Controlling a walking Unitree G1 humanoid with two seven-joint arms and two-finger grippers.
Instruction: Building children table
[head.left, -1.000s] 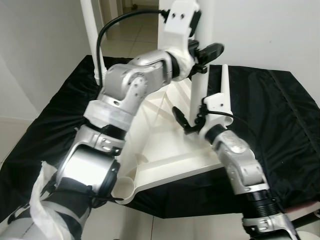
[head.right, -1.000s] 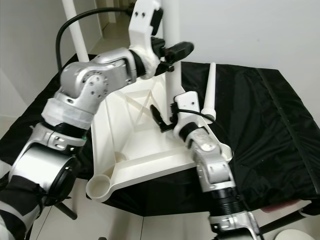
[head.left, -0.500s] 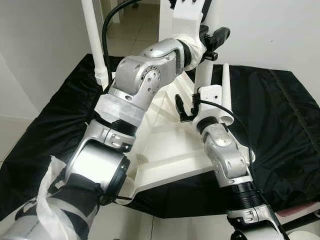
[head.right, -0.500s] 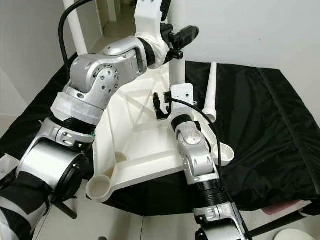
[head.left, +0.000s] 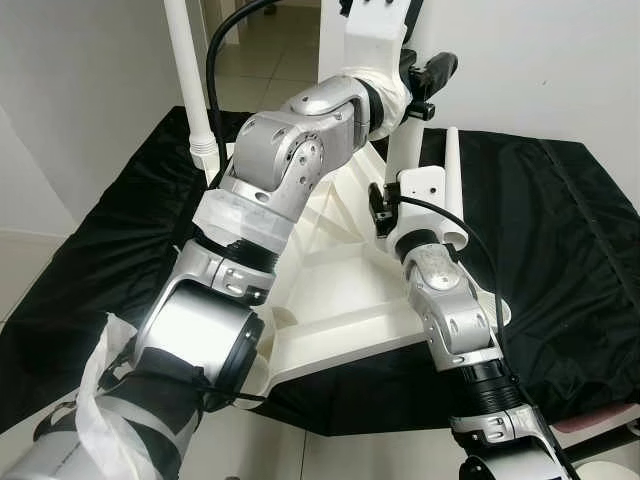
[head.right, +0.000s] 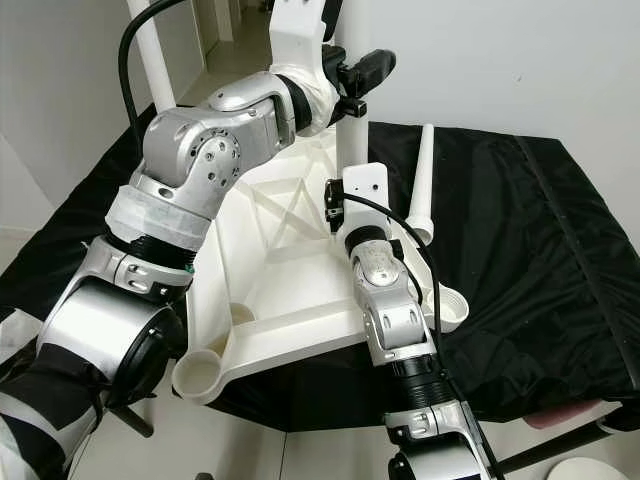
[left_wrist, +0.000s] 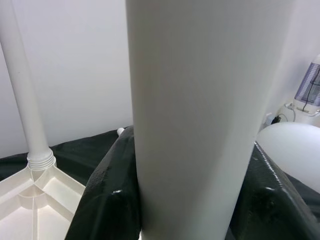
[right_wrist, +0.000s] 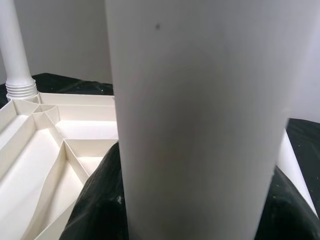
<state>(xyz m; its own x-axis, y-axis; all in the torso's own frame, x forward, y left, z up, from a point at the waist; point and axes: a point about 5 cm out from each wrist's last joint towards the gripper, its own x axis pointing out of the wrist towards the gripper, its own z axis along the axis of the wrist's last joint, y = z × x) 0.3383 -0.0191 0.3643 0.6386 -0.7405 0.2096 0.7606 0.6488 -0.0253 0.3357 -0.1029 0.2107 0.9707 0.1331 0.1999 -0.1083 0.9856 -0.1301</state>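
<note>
- Tabletop, white plastic, is laid upside down with its ribbed underside facing up; it lies on a black cloth, one round corner socket overhanging the near edge.
- Upright leg, a white tube, is seen held at the right side of the tabletop; both tools are set on it.
- Left tool is held high on the upright leg, its black fingers closed against either side of the tube, as seen from the left wrist view.
- Right tool is placed lower on the same leg, just above the tabletop; its dark fingers are pressed to both sides of the tube in the right wrist view.
- Second leg is seen already standing in the far left corner, its threaded collar seated on the tabletop.
- Loose leg, a tapered white tube, is laid flat on the black cloth just to the right of the right tool, apart from the tabletop.
- Worktop is fully draped by the black cloth; what lies under it cannot be told.
- Room: white walls are seen to left and right, a pale tiled floor beyond through an opening, and pale floor at the near edge.
</note>
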